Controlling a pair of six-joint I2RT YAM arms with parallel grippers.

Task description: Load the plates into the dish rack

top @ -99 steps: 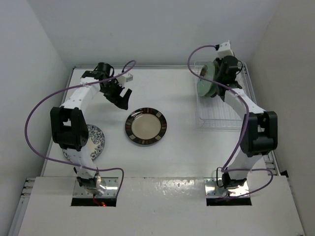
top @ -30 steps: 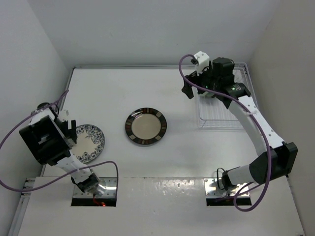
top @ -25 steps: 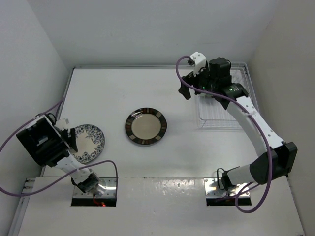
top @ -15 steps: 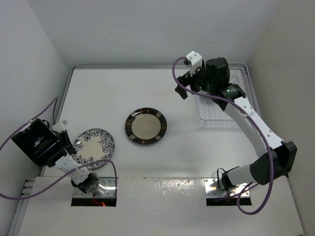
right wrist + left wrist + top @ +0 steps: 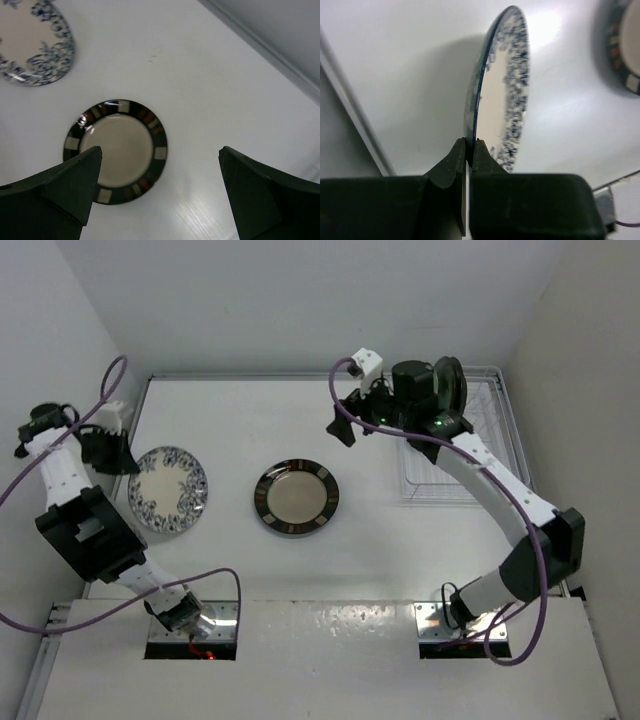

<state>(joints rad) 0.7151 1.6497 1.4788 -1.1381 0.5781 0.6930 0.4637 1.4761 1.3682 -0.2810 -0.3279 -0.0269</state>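
My left gripper [image 5: 122, 464] [image 5: 469, 146] is shut on the rim of the white-blue floral plate [image 5: 168, 490] [image 5: 502, 95], which hangs tilted over the table's left side with its shadow below. The floral plate [image 5: 35, 47] also shows in the right wrist view. The cream plate with a brown patterned rim [image 5: 296, 497] [image 5: 116, 150] lies flat mid-table. Above and to its right, my right gripper [image 5: 343, 426] [image 5: 159, 152] hovers open and holds nothing. The dish rack [image 5: 440, 496] stands at the back right, with a dark-looking plate [image 5: 452, 383] on edge in it, partly hidden by the right arm.
A raised lip [image 5: 140, 430] borders the table on the left and back, close to my left gripper. White walls enclose the table on three sides. Purple cables [image 5: 110, 375] loop off both arms.
My left gripper shut on the floral plate's rim, then carried it up and toward the back left. The right arm swung left, away from the dish rack, now open.
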